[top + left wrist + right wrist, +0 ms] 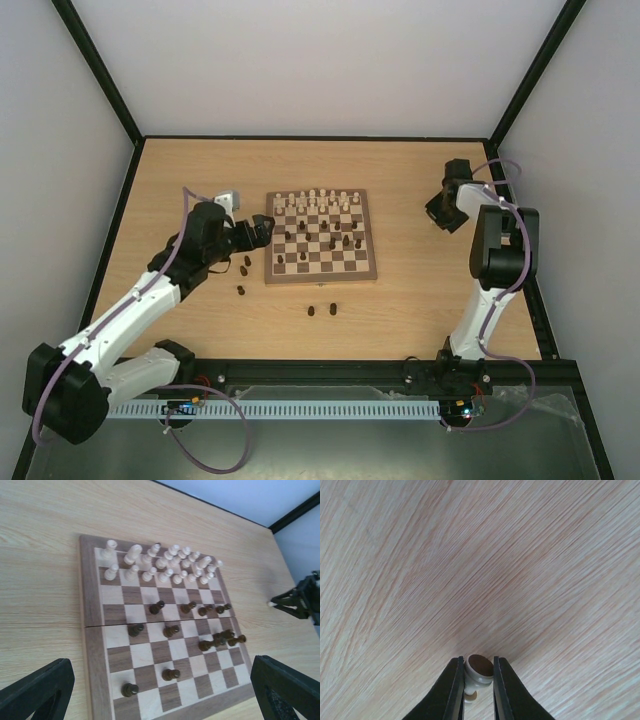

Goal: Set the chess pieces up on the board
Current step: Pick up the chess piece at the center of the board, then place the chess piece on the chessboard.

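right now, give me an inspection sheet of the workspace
surface: pale wood table, no spills seen
job's things: board centred; cream pieces in its two far rows; dark pieces scattered on it, some off it on the table
clutter: nothing seen
grippers: left gripper open at the board's left edge; right gripper shut on a cream piece, right of the board
cables: purple cables along both arms, clear of the board
surroundings: white walls, black frame

Overhead and left wrist share the board [320,278]; right wrist skims table [470,555].
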Motion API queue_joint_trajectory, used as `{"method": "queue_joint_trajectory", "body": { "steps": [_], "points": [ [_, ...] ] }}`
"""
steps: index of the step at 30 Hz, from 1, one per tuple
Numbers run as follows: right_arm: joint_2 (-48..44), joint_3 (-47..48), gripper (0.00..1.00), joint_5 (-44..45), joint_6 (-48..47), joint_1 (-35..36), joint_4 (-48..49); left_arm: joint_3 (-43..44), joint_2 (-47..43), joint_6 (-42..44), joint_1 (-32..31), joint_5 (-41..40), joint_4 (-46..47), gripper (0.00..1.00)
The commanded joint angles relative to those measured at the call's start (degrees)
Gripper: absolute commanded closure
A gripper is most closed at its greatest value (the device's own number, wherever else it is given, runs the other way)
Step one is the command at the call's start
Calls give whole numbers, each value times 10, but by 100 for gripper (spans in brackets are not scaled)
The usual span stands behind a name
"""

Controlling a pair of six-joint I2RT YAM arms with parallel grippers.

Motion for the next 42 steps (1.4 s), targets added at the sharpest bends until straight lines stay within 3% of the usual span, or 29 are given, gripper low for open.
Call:
{"method": "queue_joint_trajectory", "body": {
  "steps": [1, 6, 13, 18, 26, 30, 35, 39, 42],
  "points": [
    [-40, -14, 98, -65, -30, -2, -5, -9, -38, 8, -17, 26, 14, 1],
    [-77, -39, 99, -172, -44, 5, 13, -10, -75, 25, -62, 32, 24, 1],
    [-153, -74, 98, -290, -51, 67, 13, 4, -95, 54, -176, -16, 44, 1],
    [-234, -106, 98, -324, -46, 119, 12, 49, -39, 41, -254, -88, 22, 1],
    [-354, -152, 96, -366, -26, 144, 12, 96, 74, -37, -266, -124, 25, 1],
    [-370, -157, 96, -380, -21, 156, 14, 148, 140, -50, -266, -112, 22, 8],
    [-371, -167, 96, -384, -13, 177, 28, 205, 199, -49, -267, -85, 14, 25],
    [-367, -176, 96, -387, 1, 192, 45, 221, 220, -47, -269, -69, 22, 39],
    [-364, -175, 96, -385, 9, 197, 50, 219, 226, -48, -272, -69, 25, 42]
  ]
}}
